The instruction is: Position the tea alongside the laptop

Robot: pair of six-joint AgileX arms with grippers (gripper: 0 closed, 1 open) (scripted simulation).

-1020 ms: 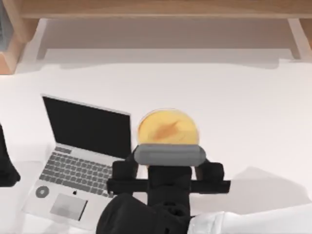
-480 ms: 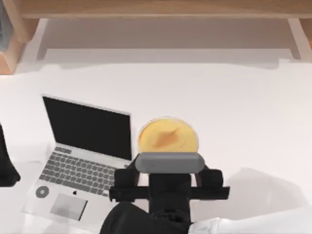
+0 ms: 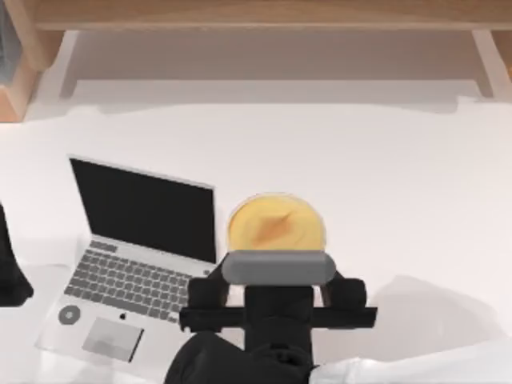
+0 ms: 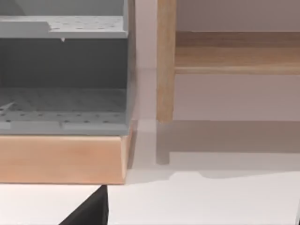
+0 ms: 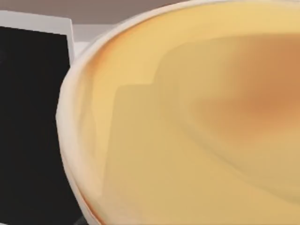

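The right end effector (image 3: 276,240) was at the tea, its fingers hidden, so grip could not be told. Any sideways drift risked knocking the tea (image 3: 276,222) into the laptop (image 3: 136,256) just beside it. The tea showed a round yellow top.

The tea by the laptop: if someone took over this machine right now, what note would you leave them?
Right tool: at the tea, its fingers hidden, so grip unknown.
Left arm: parked at the table's left edge.
Tea: just right of the laptop, close to the screen's edge.
Done: tea is next to the laptop.
Left: check the cup is standing on the table, release and back away.
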